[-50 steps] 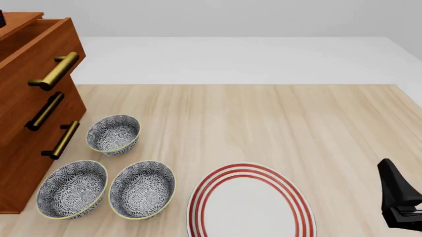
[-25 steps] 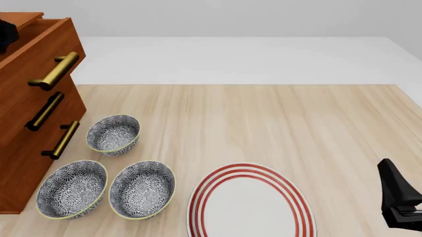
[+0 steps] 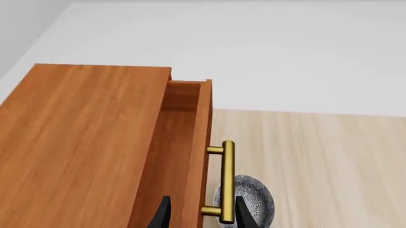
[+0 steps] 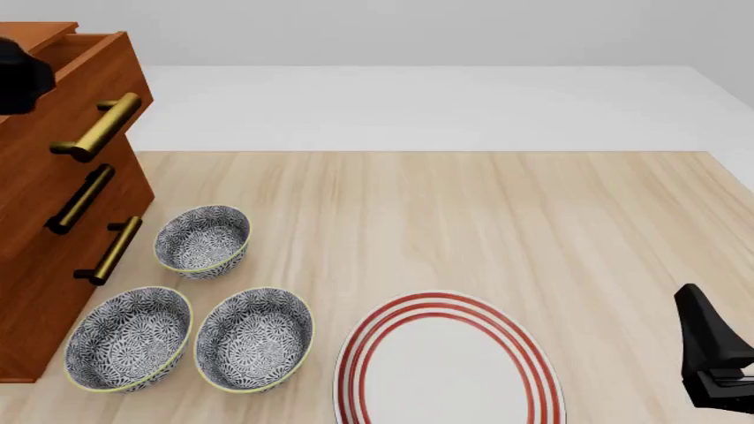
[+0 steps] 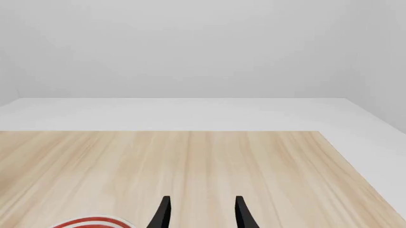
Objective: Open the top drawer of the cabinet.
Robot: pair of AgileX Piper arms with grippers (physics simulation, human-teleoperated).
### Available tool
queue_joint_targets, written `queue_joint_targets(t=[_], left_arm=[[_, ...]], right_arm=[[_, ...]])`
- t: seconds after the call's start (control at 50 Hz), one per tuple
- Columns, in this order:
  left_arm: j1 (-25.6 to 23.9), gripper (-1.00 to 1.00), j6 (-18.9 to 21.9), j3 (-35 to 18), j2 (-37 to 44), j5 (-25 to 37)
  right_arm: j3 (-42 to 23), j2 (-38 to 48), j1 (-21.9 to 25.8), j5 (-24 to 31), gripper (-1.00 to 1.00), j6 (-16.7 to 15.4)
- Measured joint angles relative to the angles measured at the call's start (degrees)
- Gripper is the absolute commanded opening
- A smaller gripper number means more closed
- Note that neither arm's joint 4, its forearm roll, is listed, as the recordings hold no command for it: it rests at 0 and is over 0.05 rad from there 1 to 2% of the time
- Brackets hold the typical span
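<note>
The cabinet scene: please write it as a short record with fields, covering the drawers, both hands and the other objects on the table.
cabinet: reddish-brown wood, at the table's left, three stacked drawers
top drawer: pulled partly out, a gap shows behind its front
handle: brass bar
left hand: open, above the top drawer's front, not gripping the handle
right hand: open, over bare table near the plate
bowls: three patterned, beside the cabinet
plate: red-ringed, at the near edge

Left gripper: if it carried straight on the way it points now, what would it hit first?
Probably the top drawer: its front panel and brass handle lie between the open left gripper fingertips. Depth is unclear.
</note>
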Motion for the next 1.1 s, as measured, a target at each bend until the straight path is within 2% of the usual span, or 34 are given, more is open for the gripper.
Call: queue_joint_targets(t=[1.1], left_arm=[[-0.5, 1.00, -0.5, 3.1, 5.7, -4.7]], right_arm=[[0.0, 0.0, 0.0, 0.0, 1.00, 0.0]])
